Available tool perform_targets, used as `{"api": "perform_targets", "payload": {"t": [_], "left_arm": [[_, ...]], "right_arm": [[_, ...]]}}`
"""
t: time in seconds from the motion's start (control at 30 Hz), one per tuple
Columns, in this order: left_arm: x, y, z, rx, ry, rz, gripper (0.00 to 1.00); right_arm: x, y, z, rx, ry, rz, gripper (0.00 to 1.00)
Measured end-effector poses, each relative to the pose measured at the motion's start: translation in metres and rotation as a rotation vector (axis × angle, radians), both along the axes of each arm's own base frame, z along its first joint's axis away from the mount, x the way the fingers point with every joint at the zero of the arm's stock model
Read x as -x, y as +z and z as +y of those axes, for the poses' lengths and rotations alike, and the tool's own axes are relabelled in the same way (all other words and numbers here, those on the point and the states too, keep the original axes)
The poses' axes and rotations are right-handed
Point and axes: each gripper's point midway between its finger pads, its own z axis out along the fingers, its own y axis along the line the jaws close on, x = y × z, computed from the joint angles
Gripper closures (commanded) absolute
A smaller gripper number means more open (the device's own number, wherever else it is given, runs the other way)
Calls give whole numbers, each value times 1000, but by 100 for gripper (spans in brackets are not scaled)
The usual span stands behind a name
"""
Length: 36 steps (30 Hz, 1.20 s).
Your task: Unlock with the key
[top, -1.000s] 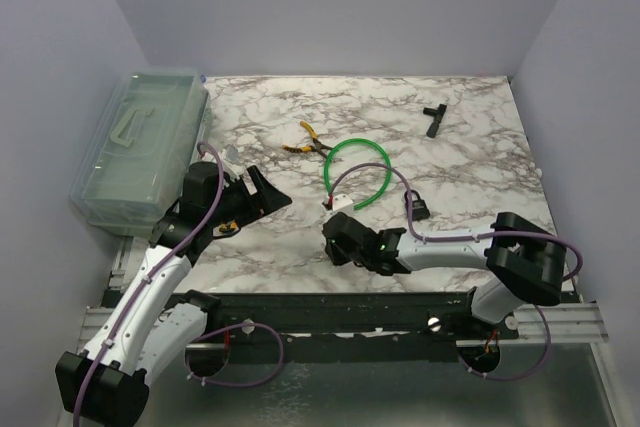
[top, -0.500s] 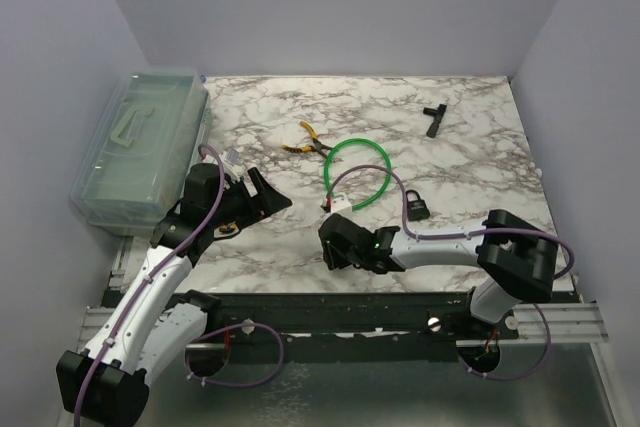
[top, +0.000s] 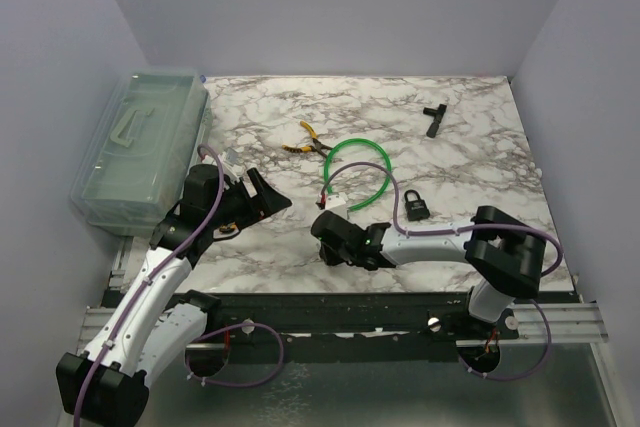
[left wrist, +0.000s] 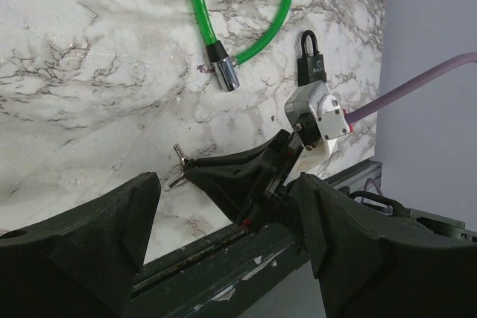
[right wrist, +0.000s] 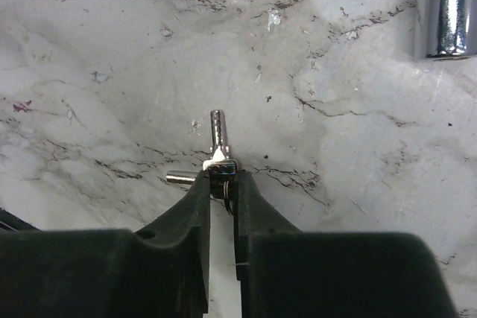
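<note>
The key (right wrist: 216, 134) is small and silvery and points away from me over the marble. Its head is pinched between my right gripper (right wrist: 221, 176) fingers, and a second short shaft (right wrist: 179, 177) sticks out to the left. In the top view the right gripper (top: 325, 232) is low near the table's front edge. The black padlock (top: 415, 205) lies to its right, untouched, and also shows in the left wrist view (left wrist: 311, 65). My left gripper (top: 262, 197) is open and empty, held above the table's left side. The key shows small in the left wrist view (left wrist: 179, 156).
A green cable lock (top: 358, 172) loops behind the right gripper, its chrome end (right wrist: 447, 5) near the key. Yellow-handled pliers (top: 308, 142) and a black T-shaped tool (top: 433, 117) lie farther back. A clear plastic box (top: 140, 142) stands at the left edge.
My right gripper has slid a little to the left along the table's front, and the arm no longer partly covers the padlock. The left arm has not moved.
</note>
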Motion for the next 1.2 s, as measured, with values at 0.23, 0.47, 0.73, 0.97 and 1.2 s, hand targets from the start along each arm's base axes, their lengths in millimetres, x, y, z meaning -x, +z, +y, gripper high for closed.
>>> {"api": "perform_targets", "payload": {"t": [0.23,0.47,0.73,0.97,1.2], "left_arm": [[1,-1,0,0,0,1,19],[1,-1,0,1,0,0,19],[4,0,-3,20,-17,10,20],[12,-2,-8,65,-38,35,21],[20,-12,-17,138,-58,82,21]], "right_arm": [[-4,3,7,-40,-18,-8,100],[-2,3,5,-76,-11,-23,100],[8,5,-8,-107,26,-32,100],[7,30,-11,-196,35,-84,100],[-1,59,-2,-285,40,-150,100]]}}
